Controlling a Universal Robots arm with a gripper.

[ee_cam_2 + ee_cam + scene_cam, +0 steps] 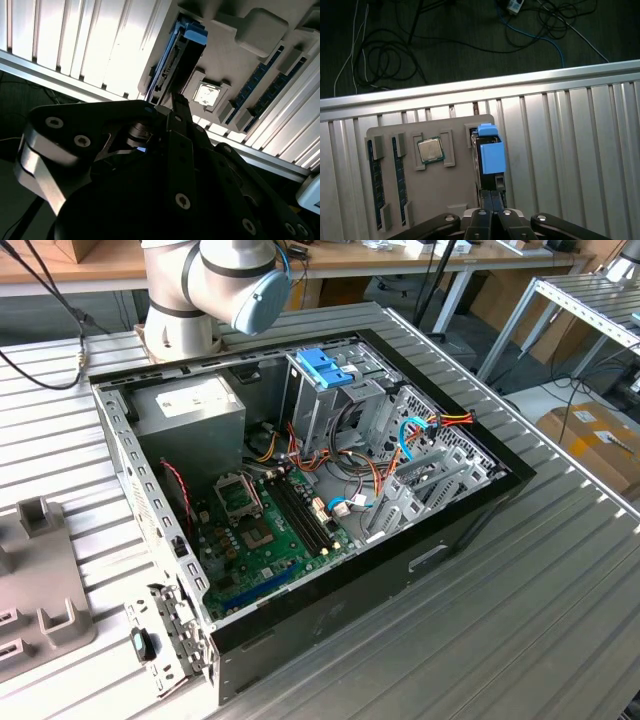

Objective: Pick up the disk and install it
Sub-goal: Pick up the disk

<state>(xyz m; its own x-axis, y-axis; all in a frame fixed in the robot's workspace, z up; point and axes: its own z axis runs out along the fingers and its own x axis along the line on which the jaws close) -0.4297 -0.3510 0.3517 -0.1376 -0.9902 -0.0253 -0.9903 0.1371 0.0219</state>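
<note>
The disk (492,155) stands on edge in a slot of a grey holder tray (455,190), with its light-blue plastic rails uppermost and its dark body beneath them. In the second wrist view the disk (177,55) shows from the side, with a blue rail along its edge. My gripper (492,195) hovers just over one end of the disk, its two black fingers pressed together with nothing between them. One finger (175,102) reaches toward the disk's end in the second wrist view.
The tray also holds a processor chip (430,150) and memory sticks (375,175). It lies on a ribbed aluminium table near an edge, with cables on the floor beyond. In the exterior view the open computer case (300,490) holds a tall drive cage topped by a blue bracket (325,368) and a grey power-supply box (190,410). The arm's base (215,280) rises behind the case.
</note>
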